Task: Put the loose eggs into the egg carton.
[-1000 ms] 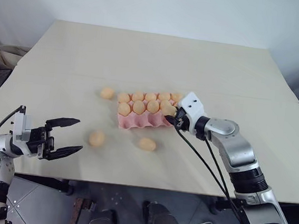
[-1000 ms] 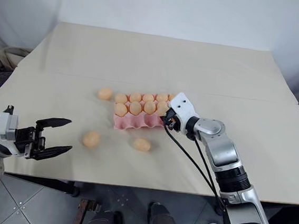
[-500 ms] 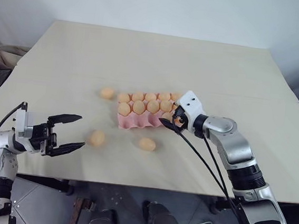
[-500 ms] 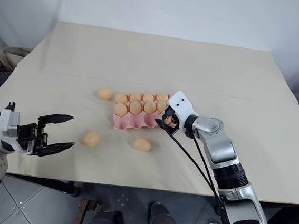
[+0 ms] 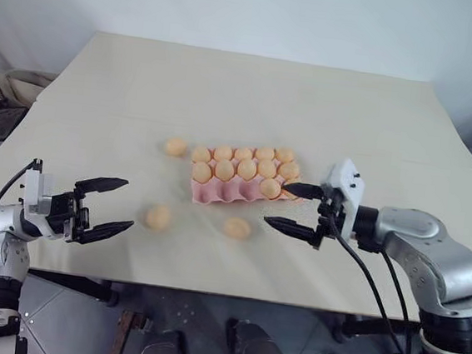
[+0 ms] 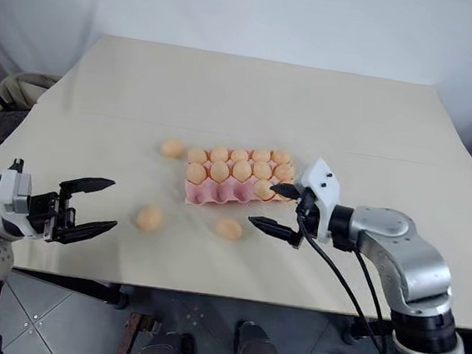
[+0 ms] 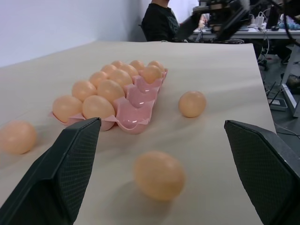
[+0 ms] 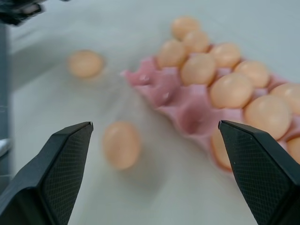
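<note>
In the left eye view we see the pink carton [image 5: 240, 181] at the centre of the beige counter [image 5: 252, 95], its back two rows filled with eggs, eggs in the two right cups of the near row, and the other near cups bare. One loose egg [image 5: 174, 147] lies just beside the carton's upper left corner, a second egg [image 5: 158, 216] sits lower left of it, and a third egg [image 5: 236, 227] lies just below the carton's near edge. Our left pincer [image 5: 106, 209] hangs at the lower left with its fingers spread wide and nothing between them. Our right pincer [image 5: 294, 208] stands right of centre, fingers wide apart and bare, its upper finger near the carton's right end. In the left wrist view the left fingers [image 7: 65, 168] rise at both lower corners, with one egg [image 7: 158, 174] low in the middle, another [image 7: 192, 103] right of the carton [image 7: 136, 101] and another [image 7: 17, 136] at the left edge; a person sits at the top. In the right wrist view the right fingers [image 8: 255, 159] frame an egg [image 8: 121, 144] lower left and the carton [image 8: 187, 110] upper right.
</note>
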